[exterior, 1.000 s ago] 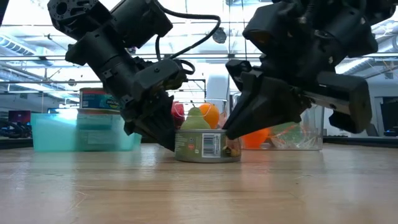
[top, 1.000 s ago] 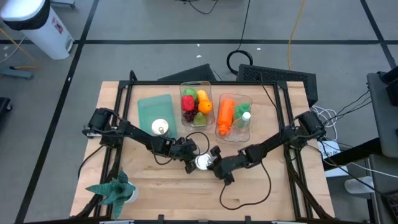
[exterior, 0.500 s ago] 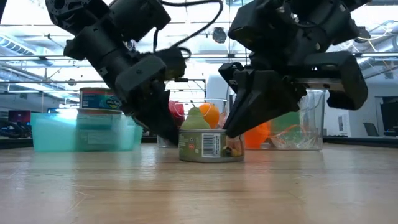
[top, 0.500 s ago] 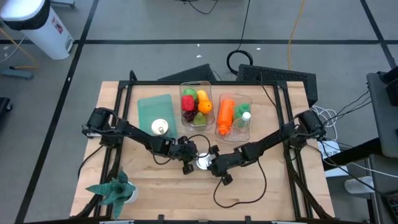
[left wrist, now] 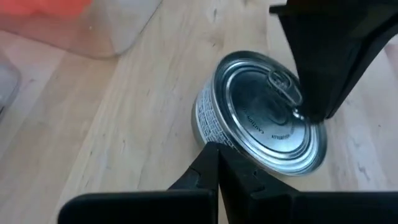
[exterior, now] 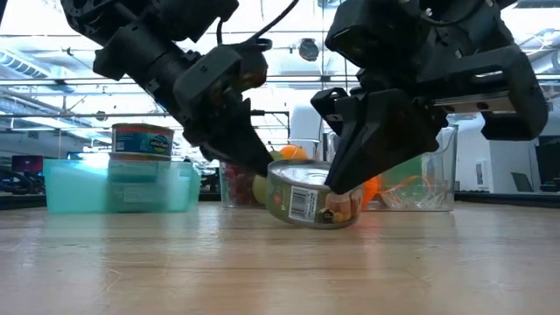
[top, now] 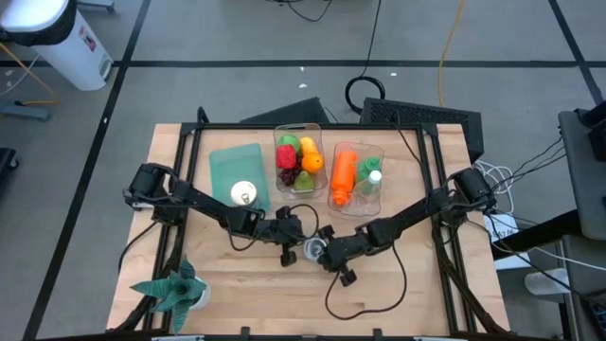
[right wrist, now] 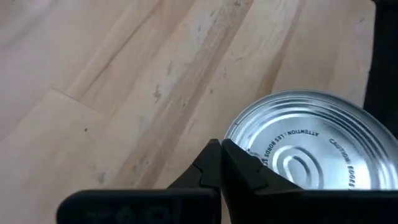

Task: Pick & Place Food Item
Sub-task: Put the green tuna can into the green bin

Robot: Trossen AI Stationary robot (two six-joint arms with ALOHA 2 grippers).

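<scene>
Can (exterior: 313,192) tilts off table (exterior: 280,262) in low view only.

silver tin can (exterior: 313,192) w/ green label + barcode; teal bin (top: 236,169) far left, orange bottle (top: 344,172), light wood table (top: 237,294).

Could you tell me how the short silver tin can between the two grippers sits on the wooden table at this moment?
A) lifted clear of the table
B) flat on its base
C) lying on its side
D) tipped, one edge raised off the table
D: in the low view the short silver tin can leans, its left edge raised off the wooden table and its right edge down, between the left gripper and the right gripper.
</scene>
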